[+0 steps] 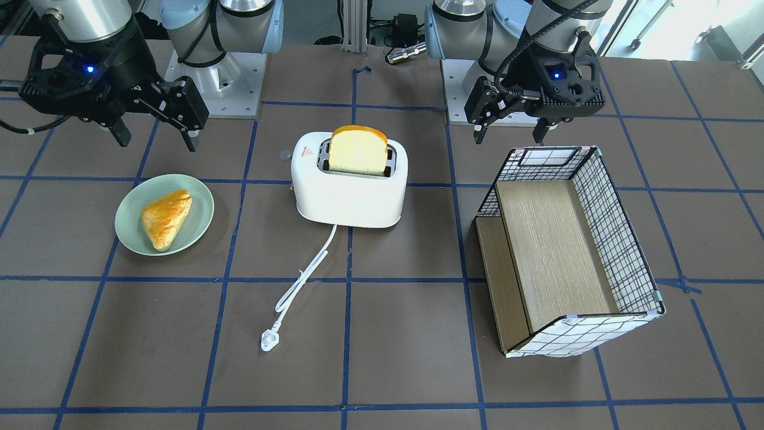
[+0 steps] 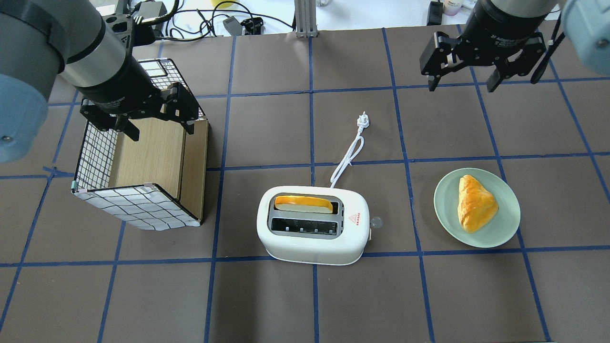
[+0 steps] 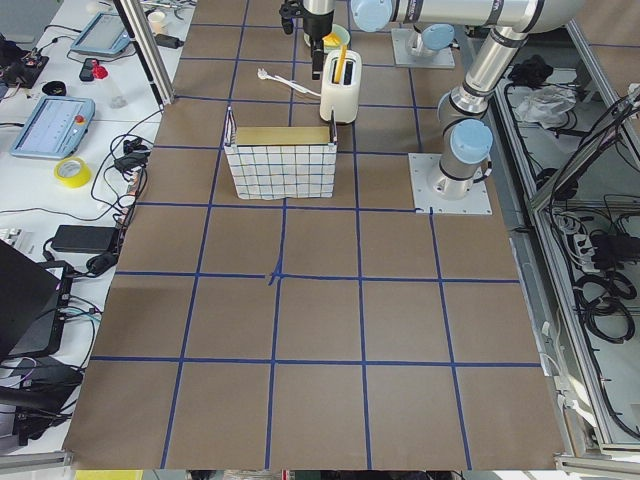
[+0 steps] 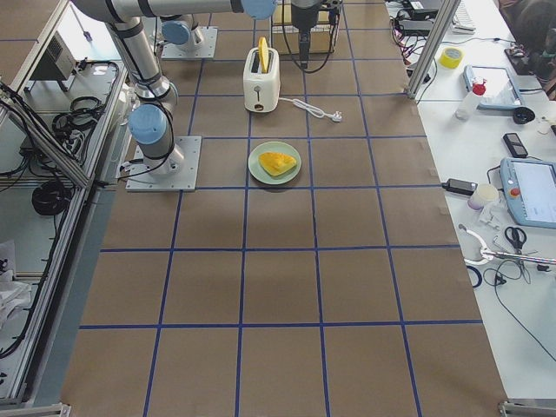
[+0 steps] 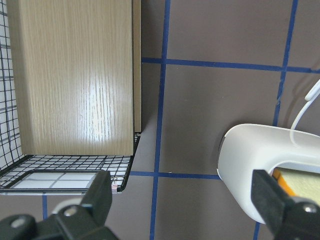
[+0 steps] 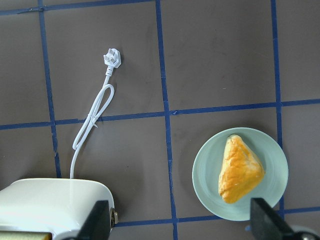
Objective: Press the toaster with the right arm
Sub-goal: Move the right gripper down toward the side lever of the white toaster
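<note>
The white toaster [image 2: 312,238] stands at the table's middle with a bread slice [image 2: 302,204] upright in one slot and a red triangle sticker on top. Its cord and plug [image 2: 363,120] lie on the mat. The toaster also shows in the front view [image 1: 349,191]. My right gripper [image 2: 467,81] is open and empty. It hangs in the air well away from the toaster, beyond the plate, and it also shows in the front view [image 1: 156,134]. In the right wrist view the toaster's end [image 6: 55,200] lies at the lower left. My left gripper [image 2: 159,128] is open and empty over the basket.
A green plate [image 2: 445,205] with a golden pastry [image 2: 474,202] sits beside the toaster on my right. A wire-mesh basket [image 2: 138,207] with a wooden floor lies tipped on my left. The blue-taped brown mat [image 2: 305,295] covers the table.
</note>
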{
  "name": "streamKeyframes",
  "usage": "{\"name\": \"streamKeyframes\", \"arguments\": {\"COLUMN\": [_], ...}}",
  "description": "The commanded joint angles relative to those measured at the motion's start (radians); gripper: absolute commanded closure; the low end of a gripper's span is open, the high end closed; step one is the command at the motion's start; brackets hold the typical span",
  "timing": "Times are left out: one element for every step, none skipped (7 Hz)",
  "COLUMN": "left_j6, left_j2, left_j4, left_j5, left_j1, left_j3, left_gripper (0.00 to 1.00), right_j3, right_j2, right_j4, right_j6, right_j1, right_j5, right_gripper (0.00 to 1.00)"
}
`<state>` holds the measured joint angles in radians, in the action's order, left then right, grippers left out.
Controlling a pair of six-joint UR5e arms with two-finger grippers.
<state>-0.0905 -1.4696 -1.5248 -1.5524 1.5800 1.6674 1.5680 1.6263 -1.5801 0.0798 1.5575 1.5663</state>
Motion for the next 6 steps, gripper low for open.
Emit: {"name": "streamKeyframes", "arguments": {"left_j6": [0.0,0.0,0.0,0.002,0.0,0.002], "left_j2": [0.0,0.0,0.0,0.0,0.0,0.0], "left_j4": [0.0,0.0,0.0,0.0,0.0,0.0], "left_j5": [0.0,0.0,0.0,0.0,0.0,0.0], "left_j1": [0.0,0.0,0.0,0.0,0.0,0.0], "left_j3": [0.0,0.0,0.0,0.0,0.0,0.0], "left_gripper": [0.0,0.0,0.0,0.0,0.0,0.0], "right_j3": [0.204,0.258,0.279,0.32,0.367,0.417], "right_j2": [0.174,0.219,0.225,0.224,0.224,0.221], "right_j4": [0.003,0.003,0.005,0.003,-0.02,-0.041], "right_j6": [0.093,0.109,0.115,0.106,0.103,0.094], "right_j1": [0.001,0.001,0.001,-0.001,-0.002,-0.004], "right_j5": [-0.003,-0.003,-0.005,-0.085,-0.127,-0.165], "right_gripper": [0.25,0.57,0.99,1.0,1.0,1.0]}}
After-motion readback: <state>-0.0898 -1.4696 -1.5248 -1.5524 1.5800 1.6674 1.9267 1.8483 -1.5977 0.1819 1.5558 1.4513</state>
